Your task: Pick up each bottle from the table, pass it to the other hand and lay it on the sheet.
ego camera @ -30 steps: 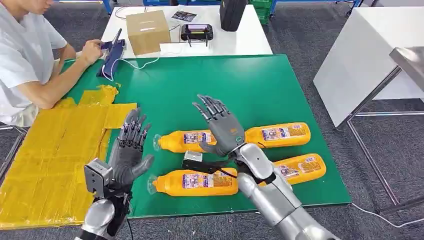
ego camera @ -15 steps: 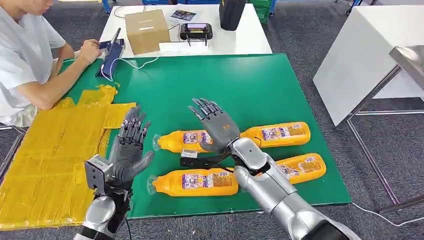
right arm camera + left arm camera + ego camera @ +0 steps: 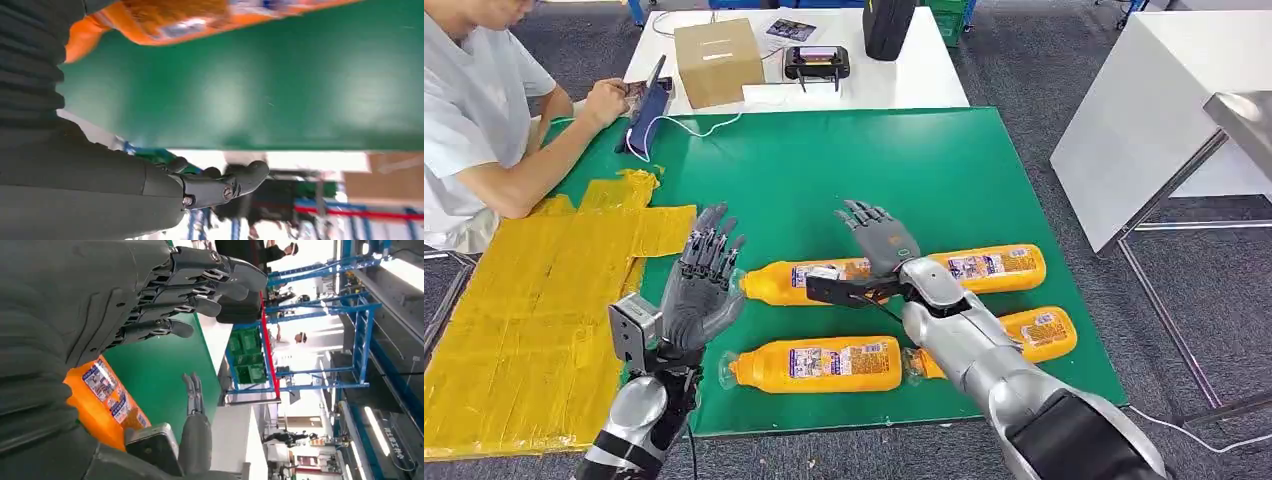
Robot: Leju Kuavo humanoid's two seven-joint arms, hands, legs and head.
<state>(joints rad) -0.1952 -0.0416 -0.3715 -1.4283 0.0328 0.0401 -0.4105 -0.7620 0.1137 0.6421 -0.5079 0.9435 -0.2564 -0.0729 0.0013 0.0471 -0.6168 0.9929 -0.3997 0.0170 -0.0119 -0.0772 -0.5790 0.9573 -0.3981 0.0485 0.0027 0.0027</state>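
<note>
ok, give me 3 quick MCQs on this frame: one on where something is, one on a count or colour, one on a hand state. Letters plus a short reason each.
1. Where does the yellow sheet lie on the green table?
A. on the robot's left side
B. on the robot's right side
C. under the bottles

2. How many orange bottles lie on the table?
A. two
B. four
C. six

3. What is the left hand doing?
A. gripping a bottle
B. open, holding nothing
C. pressing on the cardboard box

Key:
1 A: the yellow sheet covers the left part of the green table, apart from the bottles.
2 B: two orange bottles lie in a near row, two in the row behind.
3 B: the left hand has its fingers apart, nothing in it.
</note>
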